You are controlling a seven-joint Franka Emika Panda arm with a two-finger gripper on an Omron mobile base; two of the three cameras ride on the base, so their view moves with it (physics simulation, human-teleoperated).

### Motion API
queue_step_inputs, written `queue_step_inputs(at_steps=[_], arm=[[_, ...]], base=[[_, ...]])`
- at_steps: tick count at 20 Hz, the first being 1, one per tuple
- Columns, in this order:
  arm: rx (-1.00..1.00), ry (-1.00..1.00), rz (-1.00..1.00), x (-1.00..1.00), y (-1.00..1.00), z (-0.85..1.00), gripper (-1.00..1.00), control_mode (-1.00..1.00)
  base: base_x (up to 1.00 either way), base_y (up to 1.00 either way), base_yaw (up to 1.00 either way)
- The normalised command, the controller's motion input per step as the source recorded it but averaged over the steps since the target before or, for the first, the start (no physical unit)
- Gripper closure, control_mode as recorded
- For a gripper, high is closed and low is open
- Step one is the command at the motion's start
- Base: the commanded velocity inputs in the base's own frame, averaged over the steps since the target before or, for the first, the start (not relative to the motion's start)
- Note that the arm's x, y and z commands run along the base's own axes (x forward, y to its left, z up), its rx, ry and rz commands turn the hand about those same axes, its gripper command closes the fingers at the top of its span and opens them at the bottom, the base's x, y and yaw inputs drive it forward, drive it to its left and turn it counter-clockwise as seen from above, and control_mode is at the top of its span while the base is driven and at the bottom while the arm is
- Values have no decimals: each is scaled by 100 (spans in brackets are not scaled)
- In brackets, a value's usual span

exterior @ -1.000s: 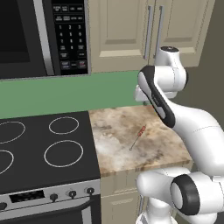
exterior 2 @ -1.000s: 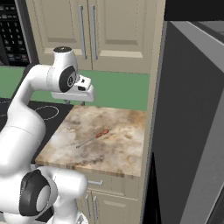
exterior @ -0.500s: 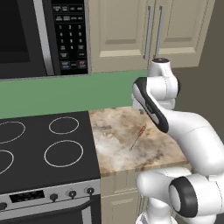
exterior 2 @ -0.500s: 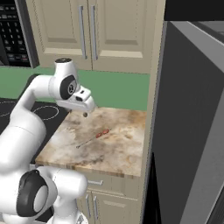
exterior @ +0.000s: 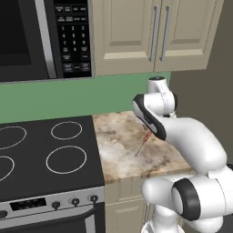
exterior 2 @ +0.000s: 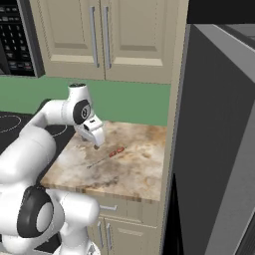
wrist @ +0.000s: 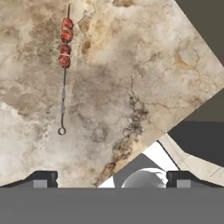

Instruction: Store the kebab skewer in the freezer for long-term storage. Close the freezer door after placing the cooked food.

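The gripper (wrist: 111,179) hung above the counter (wrist: 166,65) with its fingers (wrist: 41,178) spread wide and nothing between them; the kebab skewer (wrist: 64,65) lay flat on the stone, alone and apart from any other thing; in the hand view it sat toward eleven o'clock, well off the line between the fingertips.

The main risk, as I judged it, was a miss; a straight descent from there would probably have closed on bare stone with the skewer outside the fingers; the hand needed to shift toward the skewer first. A second risk lay in the skewer's thinness; it lay flush on the counter, so fingers coming down on the bare shaft could have slid over it or pushed it away; a pinch at the meat looked the safer choice. Coming down too hard might also have jammed the fingertips on the counter.

The skewer looked like a thin dark rod with a small ring at one end and four little red-brown chunks crowded near the other; from the right base view it (exterior 2: 110,155) lay slantwise near the middle of the counter, just beyond the gripper (exterior 2: 96,144); in the left base view the skewer (exterior: 143,143) was partly hidden by the arm.
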Motion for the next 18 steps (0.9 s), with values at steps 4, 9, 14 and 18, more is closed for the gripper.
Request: queue_step_inputs(at_steps=[4, 9, 14, 18], arm=[[0, 15, -29, 29, -7, -46, -100, -100], [0, 11, -21, 29, -6, -46, -100, -100], [0, 1, -7, 22, -1, -40, -100, -100], [0, 0, -2, 34, -1, -37, -100, -100]], base=[[0, 0, 0], [0, 0, 0], [0, 0, 0], [0, 0, 0]])
